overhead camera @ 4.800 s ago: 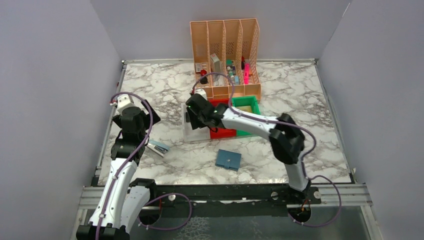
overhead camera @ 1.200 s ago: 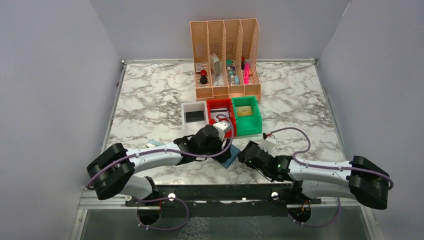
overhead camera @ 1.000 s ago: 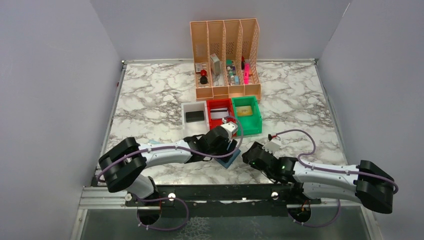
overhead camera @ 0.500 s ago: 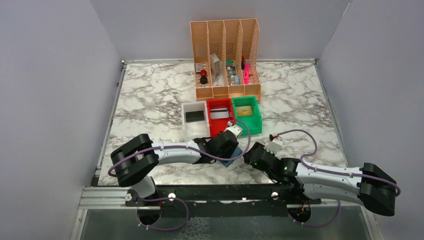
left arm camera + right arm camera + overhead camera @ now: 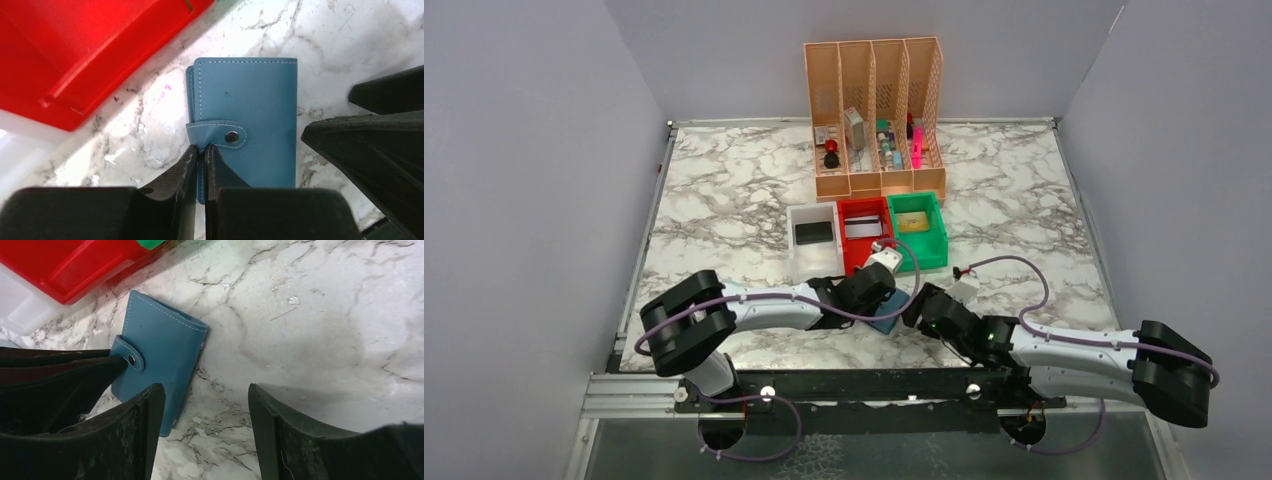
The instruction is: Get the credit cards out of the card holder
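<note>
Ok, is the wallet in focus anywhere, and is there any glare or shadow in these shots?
Left wrist: wallet sharp, stitching crisp; white bin corner washed out. Right wrist: wallet sharp too, with a soft shadow on the table beside it. Top view: wallet tiny and mostly hidden.

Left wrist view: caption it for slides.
Left gripper pinches the closed blue wallet beside its snap tab.

The left arm (image 5: 764, 303) lies low and reaches rightward, and the left gripper (image 5: 201, 150) has its jaws pressed almost together on the edge of the card holder (image 5: 250, 110), at the snap tab. The right arm (image 5: 1064, 345) stretches low to the left toward it. The right gripper (image 5: 205, 405) is spread wide, one finger just beside the left gripper.
</note>
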Controlling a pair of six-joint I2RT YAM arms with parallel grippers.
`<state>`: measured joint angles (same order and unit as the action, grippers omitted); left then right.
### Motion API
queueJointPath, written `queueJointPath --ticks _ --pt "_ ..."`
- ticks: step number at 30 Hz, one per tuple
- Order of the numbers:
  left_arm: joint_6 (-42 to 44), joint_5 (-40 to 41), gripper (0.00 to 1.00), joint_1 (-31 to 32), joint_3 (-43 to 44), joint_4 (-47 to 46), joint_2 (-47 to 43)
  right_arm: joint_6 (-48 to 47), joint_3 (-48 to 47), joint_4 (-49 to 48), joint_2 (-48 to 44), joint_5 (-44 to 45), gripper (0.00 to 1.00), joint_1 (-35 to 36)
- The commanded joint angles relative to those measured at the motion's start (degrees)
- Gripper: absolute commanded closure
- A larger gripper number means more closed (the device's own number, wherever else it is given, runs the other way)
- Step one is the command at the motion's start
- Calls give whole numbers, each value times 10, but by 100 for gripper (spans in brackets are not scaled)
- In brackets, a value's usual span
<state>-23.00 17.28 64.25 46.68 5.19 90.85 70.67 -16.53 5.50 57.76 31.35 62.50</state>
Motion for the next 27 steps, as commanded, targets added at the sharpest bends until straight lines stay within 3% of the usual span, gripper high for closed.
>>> queueJointPath --ticks 1,5,9,13,15,18,27 --pt "-66 -61 94 6 -38 10 -36 -35 16 -34 4 -52 32 -5" --pt "-94 -90 100 10 -58 3 -55 -51 15 -59 15 -76 32 -33" --pt "-124 -106 99 21 -74 -4 -62 -98 24 -132 43 -192 37 -99" --pt "-132 -90 60 24 -78 0 -74 -112 38 -189 57 -233 44 -102" --pt "-123 -72 50 24 -67 8 -79 -111 38 -188 70 -237 48 -102" --pt "-98 -50 45 24 -29 29 -72 -105 30 -160 87 -224 52 -102" --pt "-41 -30 46 46 57 82 8 -93 42 -157 87 -207 59 -102"
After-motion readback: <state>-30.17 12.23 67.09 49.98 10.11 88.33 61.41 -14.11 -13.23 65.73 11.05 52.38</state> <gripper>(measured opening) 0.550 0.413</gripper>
